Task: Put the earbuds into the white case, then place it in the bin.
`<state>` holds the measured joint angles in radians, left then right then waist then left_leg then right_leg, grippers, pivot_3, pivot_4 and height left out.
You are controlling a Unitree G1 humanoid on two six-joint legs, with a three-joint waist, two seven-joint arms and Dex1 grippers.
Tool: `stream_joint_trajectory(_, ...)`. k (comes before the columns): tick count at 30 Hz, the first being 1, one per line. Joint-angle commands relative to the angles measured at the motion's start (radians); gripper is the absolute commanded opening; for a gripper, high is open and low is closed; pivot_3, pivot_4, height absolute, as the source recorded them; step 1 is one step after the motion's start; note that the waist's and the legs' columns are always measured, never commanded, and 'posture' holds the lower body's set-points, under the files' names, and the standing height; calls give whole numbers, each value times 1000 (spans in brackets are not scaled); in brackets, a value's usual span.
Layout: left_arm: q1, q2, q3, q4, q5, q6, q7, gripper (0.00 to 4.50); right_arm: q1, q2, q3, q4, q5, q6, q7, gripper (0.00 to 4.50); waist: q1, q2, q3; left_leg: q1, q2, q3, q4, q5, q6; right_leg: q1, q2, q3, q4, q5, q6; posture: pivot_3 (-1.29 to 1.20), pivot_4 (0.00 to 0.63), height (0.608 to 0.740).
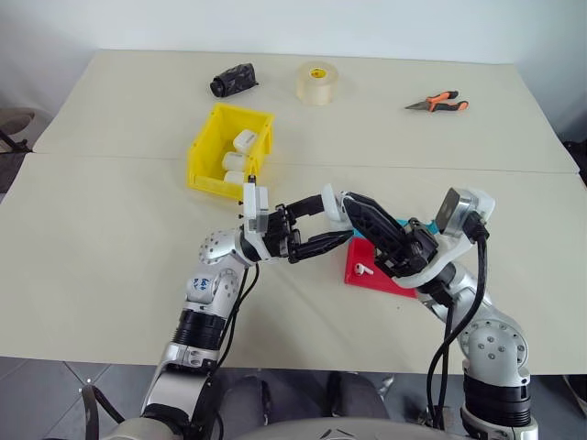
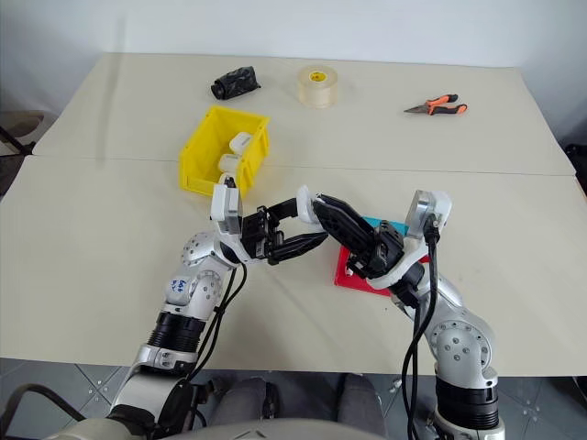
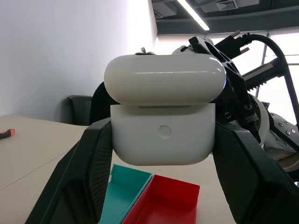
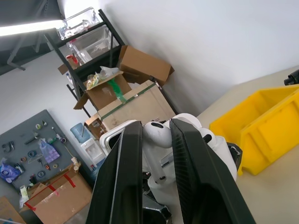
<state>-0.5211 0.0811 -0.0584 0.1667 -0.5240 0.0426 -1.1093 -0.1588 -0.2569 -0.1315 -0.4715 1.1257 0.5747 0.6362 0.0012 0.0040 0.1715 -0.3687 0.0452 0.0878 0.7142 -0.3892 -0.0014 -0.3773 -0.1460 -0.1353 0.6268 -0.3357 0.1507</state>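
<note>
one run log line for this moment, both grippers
left gripper: shut on white case, lid open | right gripper: shut on earbud, at case | yellow bin: holds other cases | step: inserting earbud

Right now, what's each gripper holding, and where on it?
Left gripper clamps the small glossy white plastic case by its lower body's sides, lid ajar. Right gripper pinches a tiny white earbud.

Bin [image 1: 213, 151] at table [image 1: 110, 229] centre-left, cases [image 1: 240, 151] inside. Behind it, pouch [image 1: 233, 80], tape roll [image 1: 317, 82] and, far right, pliers [image 1: 438, 103]. Tray [image 1: 371, 269] right of centre, an earbud [image 1: 364, 269] on it.
</note>
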Motion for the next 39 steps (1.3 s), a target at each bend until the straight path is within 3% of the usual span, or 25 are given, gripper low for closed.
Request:
stream_joint_trajectory(1, -33, -23, 15, -46, -34, -12, 17, 2798, 30, -14, 14, -7, -23, -7, 14, 712, 0, 0, 0, 0, 0, 0, 0, 0, 0, 0, 0, 0, 0, 0, 0, 0, 150, 740)
stream_joint_trajectory(17, -22, -31, 5, -52, -24, -22, 7, 2798, -45, 39, 45, 1, -15, -45, -33, 712, 0, 0, 0, 0, 0, 0, 0, 0, 0, 0, 0, 0, 0, 0, 0, 0, 150, 740)
stream_joint_trajectory(39, -37, -37, 32, -71, -32, -13, 38, 2798, 35, 8, 64, 40, -104, -62, -13, 712, 0, 0, 0, 0, 0, 0, 0, 0, 0, 0, 0, 0, 0, 0, 0, 0, 150, 740)
